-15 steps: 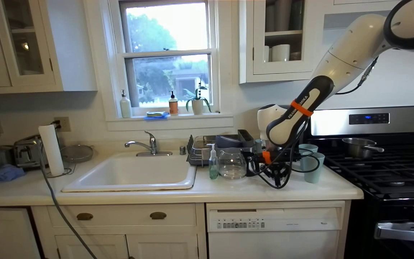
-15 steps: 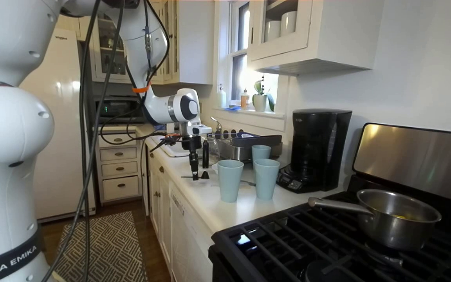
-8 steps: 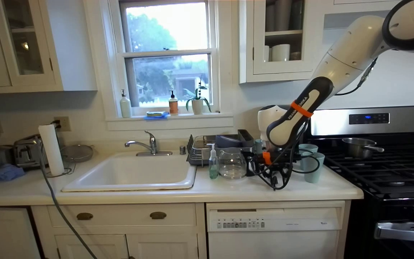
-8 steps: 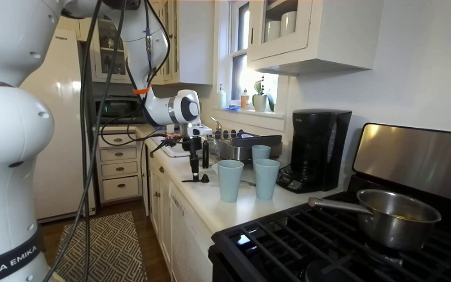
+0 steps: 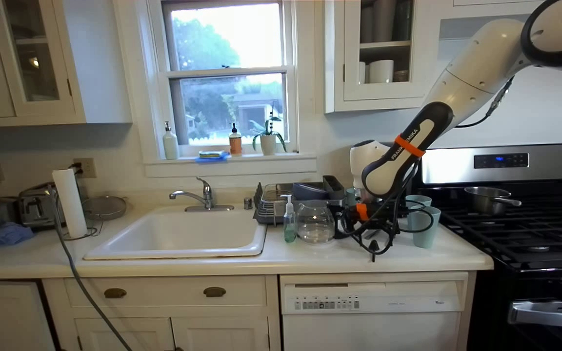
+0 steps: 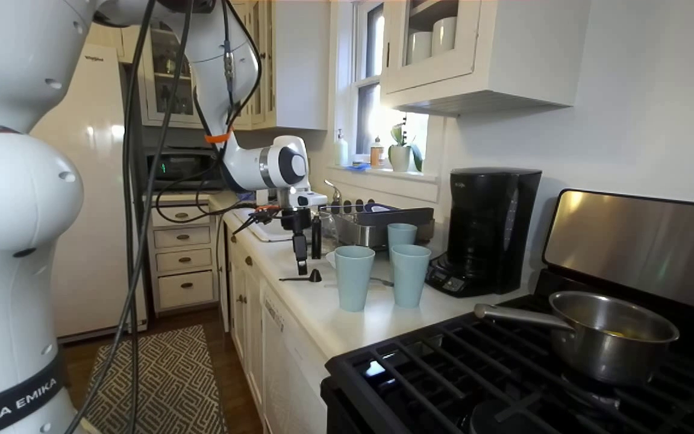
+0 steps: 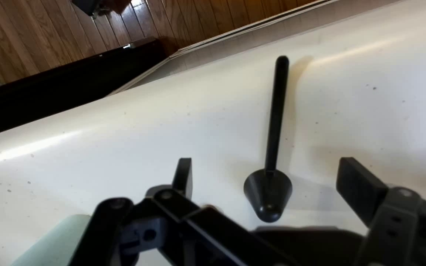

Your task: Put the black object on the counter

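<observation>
The black object (image 7: 276, 114), a slim handle with a cone-shaped head, lies on the pale counter (image 7: 161, 125), its handle pointing toward the counter's front edge. In the wrist view my gripper (image 7: 267, 175) is open, its fingers (image 7: 359, 184) wide apart on either side of the cone and touching neither side. Seen in an exterior view, the gripper (image 6: 302, 270) hangs just over the black object (image 6: 315, 276). Cables and the gripper body cover part of that spot in an exterior view, where the black object's head (image 5: 373, 246) shows below them.
Pale teal cups (image 6: 354, 280) stand close to the gripper on the stove side. A glass carafe (image 5: 314, 224) and a soap bottle (image 5: 289, 222) are on the sink side. Behind are a dish rack (image 5: 273, 207) and a black coffee maker (image 6: 491, 229). The stove (image 6: 419, 374) adjoins the counter.
A second ago my gripper was shut on the black object just above the counter. It came down slightly, the fingers opened and let go, and the gripper rose a little.
</observation>
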Tool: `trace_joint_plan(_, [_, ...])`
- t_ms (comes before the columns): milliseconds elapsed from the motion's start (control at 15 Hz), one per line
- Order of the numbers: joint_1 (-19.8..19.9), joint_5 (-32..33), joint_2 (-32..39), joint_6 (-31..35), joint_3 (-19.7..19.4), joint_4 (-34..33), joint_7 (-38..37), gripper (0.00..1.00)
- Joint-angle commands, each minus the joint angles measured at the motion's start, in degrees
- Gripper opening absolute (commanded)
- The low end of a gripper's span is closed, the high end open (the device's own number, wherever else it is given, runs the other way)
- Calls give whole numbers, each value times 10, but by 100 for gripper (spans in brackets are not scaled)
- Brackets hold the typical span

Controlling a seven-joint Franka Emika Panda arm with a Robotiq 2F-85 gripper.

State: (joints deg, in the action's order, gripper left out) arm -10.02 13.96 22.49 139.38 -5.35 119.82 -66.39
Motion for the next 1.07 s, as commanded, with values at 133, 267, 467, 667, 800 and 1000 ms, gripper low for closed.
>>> trace_joint_plan(133, [38, -30, -95, 17, 28, 77, 184, 100])
trace_joint_plan(267, [48, -56, -139, 19, 39, 111, 264, 100])
trace_joint_plan(467, [52, -91, -213, -9, 49, 140, 363, 100])
trace_joint_plan(667, [54, -143, -297, -81, 58, 142, 409, 100])
trace_joint_plan(800, [62, -124, -322, -96, 61, 129, 383, 100])
trace_joint_plan(1000, [72, -120, -316, -90, 69, 114, 387, 100])
